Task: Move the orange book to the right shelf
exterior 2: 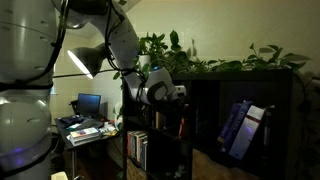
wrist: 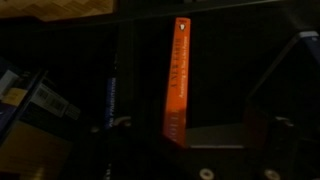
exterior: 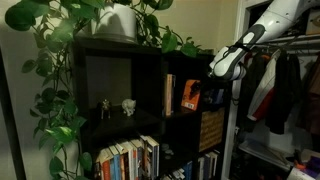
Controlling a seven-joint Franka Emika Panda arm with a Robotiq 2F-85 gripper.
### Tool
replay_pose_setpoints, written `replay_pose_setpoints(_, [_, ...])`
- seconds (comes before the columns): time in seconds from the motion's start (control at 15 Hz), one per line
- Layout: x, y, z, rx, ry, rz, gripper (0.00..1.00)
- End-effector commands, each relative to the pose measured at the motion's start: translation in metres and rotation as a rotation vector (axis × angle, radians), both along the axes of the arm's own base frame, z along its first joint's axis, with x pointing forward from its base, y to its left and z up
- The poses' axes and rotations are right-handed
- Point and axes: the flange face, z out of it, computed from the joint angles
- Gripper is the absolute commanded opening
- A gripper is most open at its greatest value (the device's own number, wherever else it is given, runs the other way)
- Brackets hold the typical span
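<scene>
The orange book (exterior: 189, 95) stands upright in the upper middle cube of the dark bookcase (exterior: 150, 60), next to a tan-spined book (exterior: 170, 95). My gripper (exterior: 225, 65) hovers just in front of that cube; it also shows in an exterior view (exterior 2: 165, 92). In the wrist view the orange book's spine (wrist: 178, 80) runs up the middle, lying between my wide-apart dark fingers (wrist: 200, 125). The gripper looks open and nothing is held. The inside of the cube is very dark.
Small pale figurines (exterior: 117, 106) stand in the wider left compartment. Rows of books (exterior: 130, 158) fill the shelf below, and a woven basket (exterior: 211, 128) sits under the blue books. These books (exterior 2: 240, 128) lean in another cube. A leafy plant (exterior: 110, 20) tops the bookcase. Clothes (exterior: 285, 85) hang beside it.
</scene>
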Motion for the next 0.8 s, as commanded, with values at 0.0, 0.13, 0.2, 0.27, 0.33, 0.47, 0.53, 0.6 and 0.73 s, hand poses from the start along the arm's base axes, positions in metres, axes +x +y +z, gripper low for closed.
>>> replay_pose_setpoints(0.0, [-0.001,-0.0045,0.0034,0.0,-0.033,-0.011,1.0])
replay_pose_setpoints(0.13, [-0.0037,-0.0041,0.0059,0.001,-0.041,-0.013,1.0])
replay_pose_setpoints(0.2, [-0.0045,-0.0044,0.0068,-0.001,-0.044,-0.012,1.0])
replay_pose_setpoints(0.27, [-0.0052,-0.0037,0.0072,-0.001,-0.046,-0.01,1.0])
replay_pose_setpoints(0.33, [-0.0051,-0.0036,0.0069,-0.001,-0.047,-0.01,0.96])
replay_pose_setpoints(0.47, [-0.0055,-0.0043,0.0065,-0.001,-0.045,-0.011,0.71])
replay_pose_setpoints(0.53, [-0.0057,-0.0047,0.0061,-0.002,-0.044,-0.011,0.69])
replay_pose_setpoints(0.6, [-0.0061,-0.0061,0.0057,-0.002,-0.042,-0.013,0.62])
replay_pose_setpoints(0.73, [-0.0064,-0.0093,0.0045,-0.003,-0.04,-0.019,0.48])
